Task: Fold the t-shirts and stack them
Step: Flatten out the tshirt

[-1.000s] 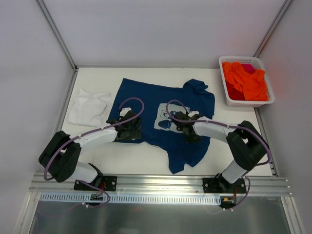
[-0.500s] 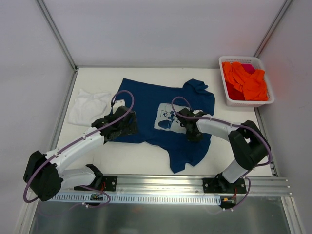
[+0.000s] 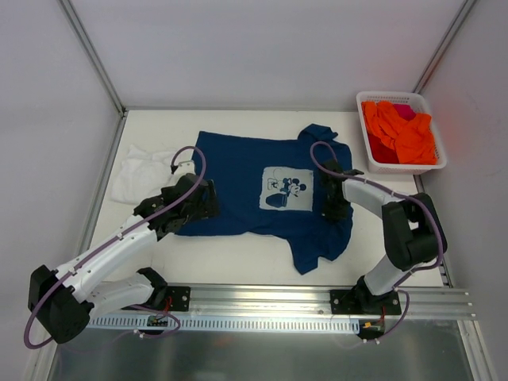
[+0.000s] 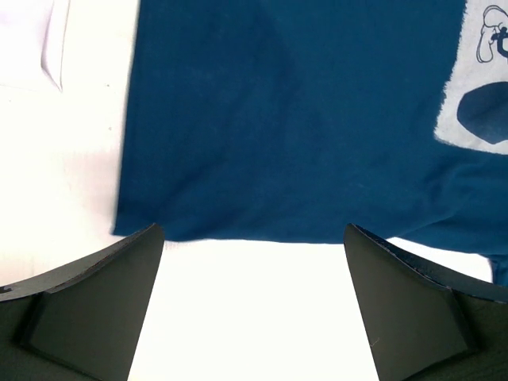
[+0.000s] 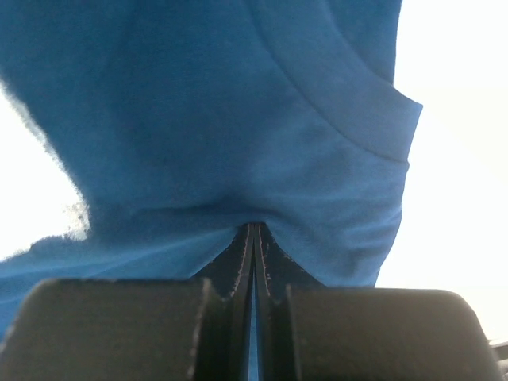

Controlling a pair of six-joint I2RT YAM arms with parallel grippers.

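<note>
While your right gripper [image 3: 333,208] is clamped shut on a pinch of the navy t-shirt [image 3: 238,178], your left gripper [image 4: 252,235] holds nothing. Its jaws stand as wide as they go. In the left wrist view they frame the shirt's near edge from well above the bare table [image 3: 238,262], and the cloth lies flat between and beyond them without touching either one.

Look at the right wrist view and you see the blue fabric drawn into a small peak that runs straight down into the closed jaws, with the ribbed collar [image 5: 349,119] curving just beyond the grip.

From above, the navy shirt lies spread across the middle of the table. Its pale square print [image 3: 286,189] faces up, its hem is toward your left arm, and its neck and sleeves are toward your right. The nearer sleeve trails toward the front edge.

The white t-shirt [image 3: 141,171] sits crumpled at the table's left side, just beside the navy hem but apart from it. At the far right corner, a white basket [image 3: 371,163] holds orange cloth [image 3: 401,133].
</note>
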